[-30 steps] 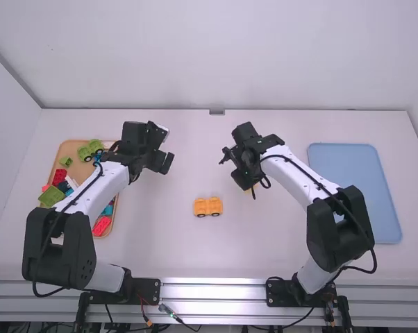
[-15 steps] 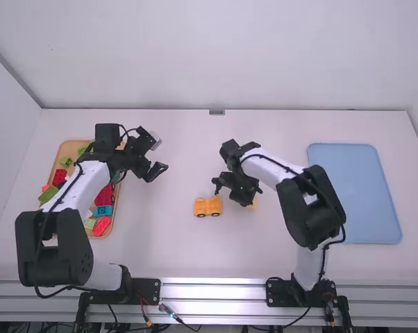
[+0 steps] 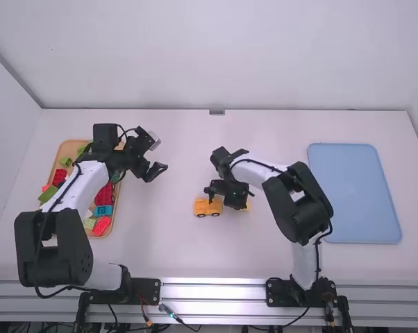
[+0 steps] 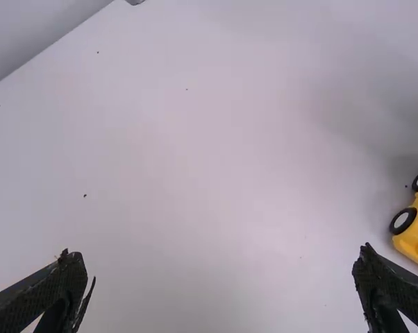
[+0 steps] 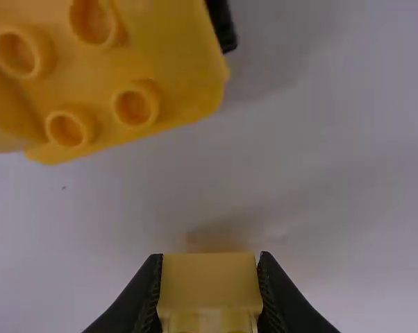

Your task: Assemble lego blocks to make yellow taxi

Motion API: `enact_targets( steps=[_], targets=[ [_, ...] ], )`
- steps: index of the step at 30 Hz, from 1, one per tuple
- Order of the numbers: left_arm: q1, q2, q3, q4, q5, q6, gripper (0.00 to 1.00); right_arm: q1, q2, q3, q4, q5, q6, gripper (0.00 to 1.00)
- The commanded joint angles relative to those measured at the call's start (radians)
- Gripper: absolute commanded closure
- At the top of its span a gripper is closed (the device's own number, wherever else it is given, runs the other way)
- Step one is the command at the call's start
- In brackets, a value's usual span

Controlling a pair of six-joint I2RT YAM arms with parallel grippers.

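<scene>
I have a yellow block point(image 5: 209, 286) pinched in my right end effector point(image 3: 239, 203), the fingers closed in only as far as the block's width, one pressed to each side of it. The yellow car base point(image 3: 207, 207) sits on the worktop point(image 3: 160, 250) just to the left of that grip, with a gap between base and block in my right wrist view. My left end effector point(image 3: 155, 172) is spread wide with nothing between its fingers; it hangs well apart from the base, on its far left side.

I count one car base and one block in my grip. On the base I can make out four studs from my right wrist, and two black wheels along its near side from above.

To my left lies an orange-brown tray point(image 3: 71, 147) holding loose bricks: at least three red, at least three green and at least one blue point(image 3: 103, 210). My left arm point(image 3: 91, 184) crosses over it and hides part of the contents, so I can't give a full tally. Over on my right lies one light blue tray point(image 3: 355, 194). My right arm point(image 3: 261, 168) stands between it and the base, and my right wrist covers part of the base's far edge from above.
</scene>
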Motion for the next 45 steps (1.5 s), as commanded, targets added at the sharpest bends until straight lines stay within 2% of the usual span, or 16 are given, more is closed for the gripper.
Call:
enact_targets(
  steps=[1, 4, 5, 6, 7, 14, 19, 26, 33, 36, 40, 45],
  targets=[
    [0.0, -0.001, 0.014, -0.008, 0.026, 0.015, 0.01, -0.005, 0.013, -0.033, 0.004, 0.003, -0.007, 1.0],
    [-0.002, -0.001, 0.014, -0.013, 0.026, 0.014, 0.01, -0.003, 0.013, -0.041, 0.013, 0.03, 0.001, 1.0],
    [0.001, -0.001, 0.014, -0.019, 0.026, 0.015, 0.01, -0.002, 0.013, -0.04, 0.01, 0.051, 0.005, 0.89],
    [0.003, -0.001, 0.014, -0.021, 0.026, 0.015, 0.01, -0.002, 0.013, -0.037, 0.005, 0.067, 0.004, 0.3],
    [0.003, -0.001, 0.014, -0.024, 0.026, 0.015, 0.01, -0.002, 0.013, -0.033, 0.0, 0.086, 0.005, 0.01],
    [-0.008, -0.001, 0.004, -0.028, 0.059, 0.048, 0.01, 0.014, 0.011, 0.035, -0.033, 0.094, 0.005, 0.01],
    [-0.009, -0.001, -0.072, -0.013, 0.257, 0.241, 0.01, -0.02, -0.039, 0.104, -0.072, -0.033, 0.004, 0.01],
    [-0.021, -0.001, -0.192, 0.137, 0.461, 0.295, 0.01, -0.108, -0.211, 0.063, -0.028, -0.189, 0.003, 0.01],
    [-0.143, 0.015, -0.346, 0.427, 0.505, 0.206, 0.01, -0.21, -0.495, -0.219, 0.245, -0.419, -0.063, 0.02],
    [-0.181, 0.026, -0.38, 0.496, 0.506, 0.17, 0.01, -0.25, -0.566, -0.349, 0.385, -0.497, -0.077, 0.02],
    [-0.211, 0.04, -0.41, 0.499, 0.516, 0.181, 0.01, -0.305, -0.61, -0.52, 0.569, -0.563, -0.078, 0.01],
    [-0.228, 0.103, -0.415, 0.522, 0.519, 0.181, 0.01, -0.332, -0.612, -0.648, 0.743, -0.635, -0.069, 0.02]
  ],
)
